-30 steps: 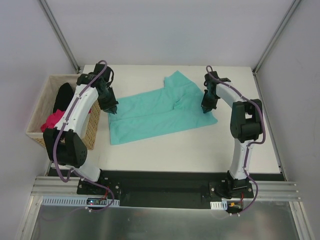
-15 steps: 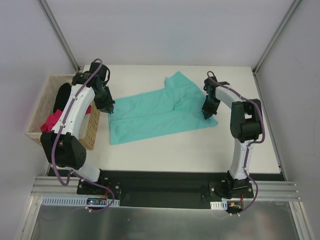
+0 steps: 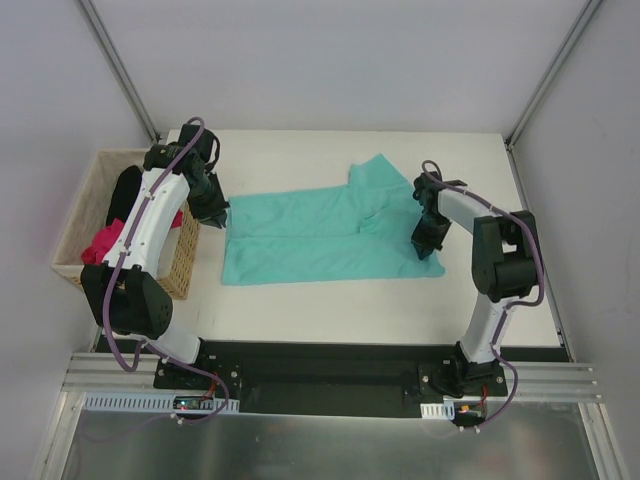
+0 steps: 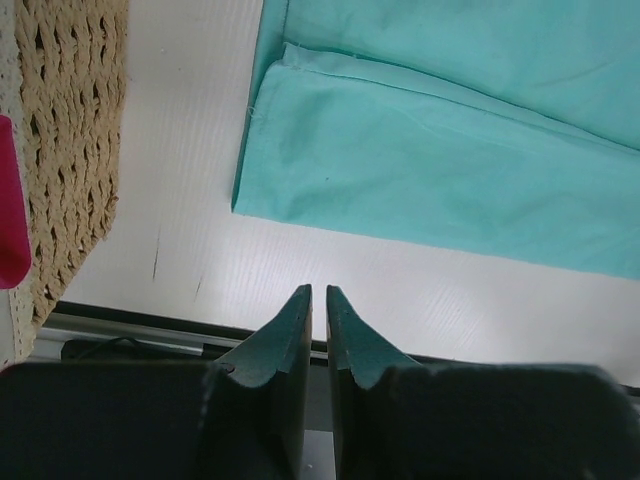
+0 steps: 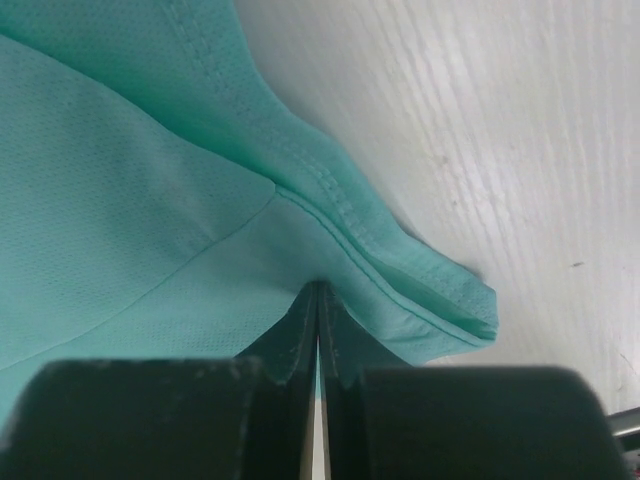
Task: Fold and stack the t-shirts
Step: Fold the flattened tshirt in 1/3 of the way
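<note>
A teal t-shirt (image 3: 310, 235) lies spread across the middle of the white table, one sleeve pointing toward the far side. At its near right corner my right gripper (image 3: 428, 245) is shut on the hem, and the right wrist view shows the cloth (image 5: 120, 180) bunched at the pinched tips (image 5: 318, 288). My left gripper (image 3: 218, 218) hovers just off the shirt's left edge. Its jaws (image 4: 318, 292) stand a narrow gap apart with nothing between them, and the shirt's folded corner (image 4: 450, 150) lies ahead of them. A pink t-shirt (image 3: 105, 243) and a black one (image 3: 127, 190) sit in the basket.
A woven wicker basket (image 3: 185, 260) stands against the table's left side, close beside my left arm; its wall (image 4: 75, 130) fills the left of the left wrist view. Bare table (image 3: 300, 320) runs between the shirt and the arm bases.
My right gripper has pulled the shirt's right end toward the near right, turning the whole shirt. My left gripper has drawn back slightly from the shirt's left edge.
</note>
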`<state>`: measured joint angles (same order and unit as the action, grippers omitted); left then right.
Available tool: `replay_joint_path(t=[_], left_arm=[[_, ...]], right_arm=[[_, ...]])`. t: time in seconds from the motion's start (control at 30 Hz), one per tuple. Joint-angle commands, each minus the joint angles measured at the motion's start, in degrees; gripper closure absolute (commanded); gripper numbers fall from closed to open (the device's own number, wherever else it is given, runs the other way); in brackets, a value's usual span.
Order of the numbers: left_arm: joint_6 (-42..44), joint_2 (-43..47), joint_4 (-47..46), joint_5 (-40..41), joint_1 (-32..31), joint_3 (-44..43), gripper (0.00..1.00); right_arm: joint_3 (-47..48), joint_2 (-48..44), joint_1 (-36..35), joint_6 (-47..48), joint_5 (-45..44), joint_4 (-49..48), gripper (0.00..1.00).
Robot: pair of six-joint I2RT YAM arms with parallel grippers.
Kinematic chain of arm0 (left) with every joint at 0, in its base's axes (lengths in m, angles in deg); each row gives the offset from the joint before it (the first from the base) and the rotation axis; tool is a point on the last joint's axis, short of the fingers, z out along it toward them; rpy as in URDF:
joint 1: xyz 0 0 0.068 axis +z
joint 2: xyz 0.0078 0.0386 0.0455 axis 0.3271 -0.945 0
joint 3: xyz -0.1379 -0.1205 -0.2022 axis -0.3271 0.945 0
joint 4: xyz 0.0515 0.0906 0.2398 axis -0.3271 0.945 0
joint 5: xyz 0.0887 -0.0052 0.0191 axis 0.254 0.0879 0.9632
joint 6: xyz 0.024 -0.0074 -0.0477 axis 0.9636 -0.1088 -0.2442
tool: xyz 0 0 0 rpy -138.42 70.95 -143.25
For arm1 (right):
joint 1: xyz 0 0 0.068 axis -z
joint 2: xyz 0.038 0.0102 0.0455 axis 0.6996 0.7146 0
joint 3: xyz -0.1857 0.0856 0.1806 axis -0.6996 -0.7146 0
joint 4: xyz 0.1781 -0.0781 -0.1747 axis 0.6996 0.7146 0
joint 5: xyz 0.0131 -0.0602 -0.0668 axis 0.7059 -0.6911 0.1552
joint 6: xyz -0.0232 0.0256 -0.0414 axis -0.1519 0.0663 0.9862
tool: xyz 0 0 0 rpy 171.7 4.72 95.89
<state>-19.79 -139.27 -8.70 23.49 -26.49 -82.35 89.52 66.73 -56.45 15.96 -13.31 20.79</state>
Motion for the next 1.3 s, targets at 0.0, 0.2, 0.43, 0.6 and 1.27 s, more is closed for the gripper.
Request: replay_joint_path(t=[0.0,0.2,0.43,0.6,1.27], left_arm=[[1.0,2.3,1.7,0.4,0.6,-0.5,0.90],[1.2,3.1,1.6,0.2,0.6,1.2,0.89],[1.8,2.3,1.5,-0.4,0.6,0.9,0.89],[2.4,0.8,1.5,-1.2,0.6,0.1,0.90],[5.4,-5.6,-1.7,-1.2,0.6,0.9,0.90]], right_arm=[[-5.4,-4.4,-0.2,-1.7,-2.1,1.5,0.99],[-11.1,-7.5,-0.4,-2.4,-2.2,0.6,0.99],[-17.9,-11.4,-1.6,-3.9,-1.9,-1.0,0.99],[-20.3,-13.4,-3.8,-5.4,-2.4,-0.7,0.99],[-0.5,-27.6,-20.6,-5.2,-23.5,10.7,0.61]])
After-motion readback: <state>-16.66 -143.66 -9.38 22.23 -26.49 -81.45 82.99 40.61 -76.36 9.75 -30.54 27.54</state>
